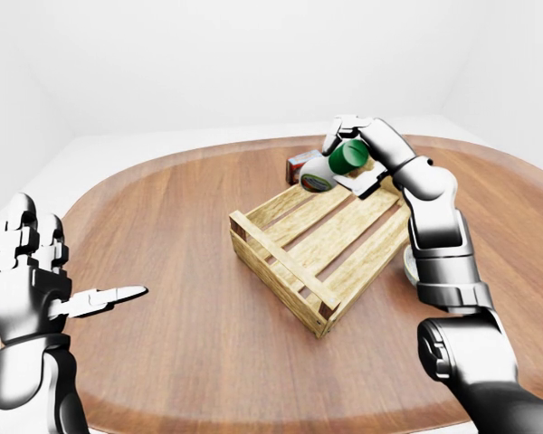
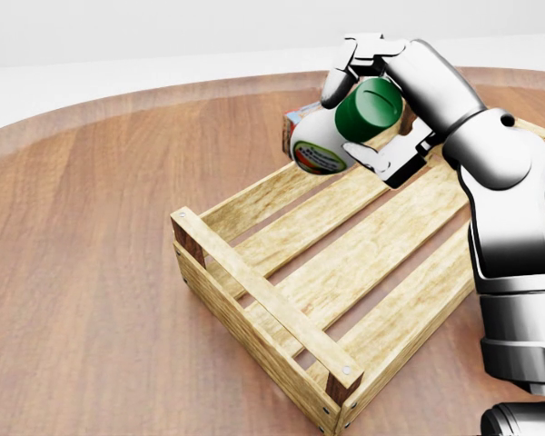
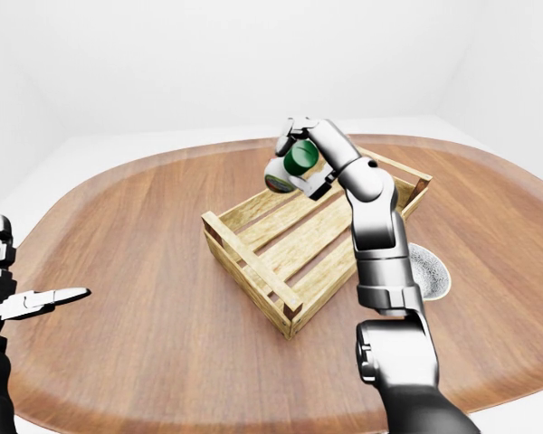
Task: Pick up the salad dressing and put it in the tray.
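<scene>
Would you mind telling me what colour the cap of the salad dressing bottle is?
Dark green; the cap on the salad dressing shows best in the head view.

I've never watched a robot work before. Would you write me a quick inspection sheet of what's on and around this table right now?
Surface: round wooden table, bare wood across its left part.
Job's things: salad dressing bottle, green cap, held tilted in the air over the top edge of the slatted wooden tray; not yet set down inside.
Clutter: pudding box beyond the tray, partly hidden; patterned bowl to the tray's right, partly behind the arm.
Hands: right hand closed round the bottle; left hand open, holding nothing, at the left-eye view's left.
Cables: nothing seen.
Surroundings: plain white walls and floor.
</scene>
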Tool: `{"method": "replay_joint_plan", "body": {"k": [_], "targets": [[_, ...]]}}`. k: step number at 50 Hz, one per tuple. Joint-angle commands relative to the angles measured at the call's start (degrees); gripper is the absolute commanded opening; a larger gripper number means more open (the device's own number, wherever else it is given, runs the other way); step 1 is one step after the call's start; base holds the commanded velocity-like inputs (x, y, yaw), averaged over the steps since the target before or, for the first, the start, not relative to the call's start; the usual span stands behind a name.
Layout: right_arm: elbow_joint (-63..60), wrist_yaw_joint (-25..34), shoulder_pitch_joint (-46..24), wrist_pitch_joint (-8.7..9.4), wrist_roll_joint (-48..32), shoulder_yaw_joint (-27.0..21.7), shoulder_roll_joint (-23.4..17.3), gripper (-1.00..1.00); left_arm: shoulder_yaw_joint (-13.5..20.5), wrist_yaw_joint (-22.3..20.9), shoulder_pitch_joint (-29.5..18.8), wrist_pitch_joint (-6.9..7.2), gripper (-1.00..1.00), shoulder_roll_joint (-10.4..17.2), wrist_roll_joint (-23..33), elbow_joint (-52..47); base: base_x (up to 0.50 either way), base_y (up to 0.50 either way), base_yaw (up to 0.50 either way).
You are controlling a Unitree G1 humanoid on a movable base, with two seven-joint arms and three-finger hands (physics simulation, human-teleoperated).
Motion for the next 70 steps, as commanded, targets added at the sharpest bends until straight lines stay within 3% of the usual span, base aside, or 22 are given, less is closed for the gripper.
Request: {"method": "replay_joint_plan", "body": {"k": [1, 11, 18, 24, 31, 34, 37, 48, 53, 55, 70], "targets": [[13.66, -5.32, 4.30, 0.00, 4.18, -3.62, -7.29, -1.00, -0.02, 0.21, 0.14, 0.00, 1.00, -0.05, 0.27, -0.57, 0.00, 0.00, 0.00], [41.54, -12.66, -5.46, 0.00, 5.42, -2.52, -9.82, -1.00, 0.59, -0.07, 0.21, 0.00, 1.00, -0.19, 0.11, -2.35, 0.00, 0.00, 0.00], [49.34, -15.29, -10.97, 0.00, 2.48, -0.54, -11.12, -1.00, 0.68, -0.33, 0.14, 0.00, 1.00, -0.20, 0.01, -2.20, 0.00, 0.00, 0.00], [53.83, -17.43, -11.37, 0.00, 2.92, -1.40, -10.68, -1.00, 0.40, -0.31, 0.08, 0.00, 1.00, -0.18, 0.14, -1.64, 0.00, 0.00, 0.00], [57.53, -18.75, -10.29, -0.01, 7.00, -3.22, -8.03, -1.00, 0.30, -0.28, -0.02, 0.00, 1.00, -0.06, 0.09, -1.21, 0.00, 0.00, 0.00], [58.48, -18.79, -9.46, -1.13, 8.00, -3.25, -6.63, -1.00, 0.72, -0.39, 0.26, 0.00, 1.00, -0.07, -0.23, -1.53, 0.00, 0.00, 0.00], [58.84, -18.62, -9.29, -1.17, 8.63, -3.12, -5.72, -1.00, 0.65, -0.42, 0.09, 0.00, 1.00, -0.05, -0.22, -0.76, 0.00, 0.00, 0.00], [60.06, -12.34, -6.58, -3.27, 9.89, -3.10, -3.58, -1.00, -0.87, -0.27, 0.19, 0.00, 1.00, -0.52, 0.46, -0.04, 0.00, 0.00, 0.00], [60.31, -13.41, -6.54, -2.18, 8.49, -3.08, -3.88, -1.00, -1.07, -0.17, 0.17, 0.00, 1.00, -0.49, 0.52, -0.31, 0.00, 0.00, 0.00], [60.36, -14.50, -6.87, -0.36, 6.77, -2.32, -4.19, -1.00, -0.88, -0.25, 0.24, 0.00, 1.00, -0.53, 0.38, -0.36, 0.00, 0.00, 0.00], [60.27, -17.30, -8.60, 0.00, 2.82, -2.12, -5.01, -1.00, -0.98, -0.27, 0.27, 0.00, 1.00, -0.58, 0.43, 0.07, 0.00, 0.00, 0.00]]}}
